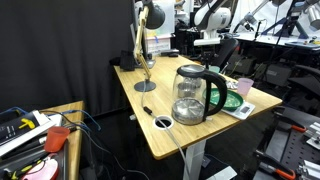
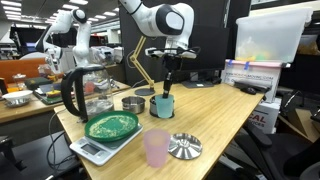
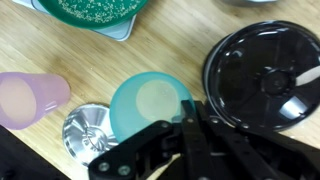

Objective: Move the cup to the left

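— Where was the cup in an exterior view?

— It showed partly, just behind the kettle's handle. The kettle (image 1: 190, 95) stood mid-worktop (image 1: 150, 110), with the green plate (image 1: 235, 102) and pink cup (image 1: 243, 88) beyond it, towards a corner.

— And from the opposite side?

— In an exterior view the cup (image 2: 163, 105) hung upright just above the middle of the worktop (image 2: 215, 115), somewhat nearer the far edge. The hand (image 2: 167, 92) hung straight down over it, its tips at the rim. A metal tin (image 2: 133, 103) sat just beside the cup, and the kettle (image 2: 78, 90) stood by a side edge. The green plate (image 2: 112, 126), pink cup (image 2: 157, 148) and strainer (image 2: 185, 146) lay along the near edge.

— Was the hand spread or pressed together?

— Nearly pressed together; the fingers blurred into one dark shape.

— Did the wrist view help?

— Only partly. The cup (image 3: 150, 105) showed from above, open mouth up, held above bare worktop (image 3: 60, 55). The hand (image 3: 190, 112) met its rim on the side facing a black lid (image 3: 265, 75). It pinched the wall. The strainer (image 3: 88, 128) sat just beside the cup, the pink cup (image 3: 30, 98) past that, and the green plate (image 3: 90, 8) sat at the frame's edge.
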Available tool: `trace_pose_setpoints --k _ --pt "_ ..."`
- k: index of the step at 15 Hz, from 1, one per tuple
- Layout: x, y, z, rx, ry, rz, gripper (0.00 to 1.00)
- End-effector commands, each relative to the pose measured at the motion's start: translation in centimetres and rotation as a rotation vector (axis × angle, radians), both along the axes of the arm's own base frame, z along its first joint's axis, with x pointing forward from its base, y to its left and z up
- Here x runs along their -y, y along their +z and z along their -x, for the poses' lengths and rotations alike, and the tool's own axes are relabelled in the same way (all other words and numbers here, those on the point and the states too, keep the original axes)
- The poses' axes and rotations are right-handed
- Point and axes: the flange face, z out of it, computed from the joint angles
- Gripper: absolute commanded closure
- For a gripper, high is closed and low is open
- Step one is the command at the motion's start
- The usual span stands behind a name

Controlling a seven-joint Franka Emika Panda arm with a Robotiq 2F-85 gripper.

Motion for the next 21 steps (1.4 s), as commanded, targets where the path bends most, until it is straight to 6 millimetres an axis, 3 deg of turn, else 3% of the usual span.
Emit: trace_pose_setpoints --k 1,5,7,13,17,18,21 --pt "-1.9 5.9 -0.2 0.086 0.061 -0.049 0.99" --pt "-6.4 12.6 -0.5 0.187 0.202 -0.104 0.99" --pt "-9.4 14.3 -0.3 0.201 0.285 -0.14 0.99" --pt "-20.2 14.9 1.2 0.159 0.552 -0.247 0.99" --pt "-27.1 13.7 2.2 0.114 0.721 -0.258 0.99" --pt "-26.5 13.8 1.4 0.124 0.663 -0.249 0.99" --pt "-27.0 13.6 1.4 0.119 0.668 -0.247 0.95"
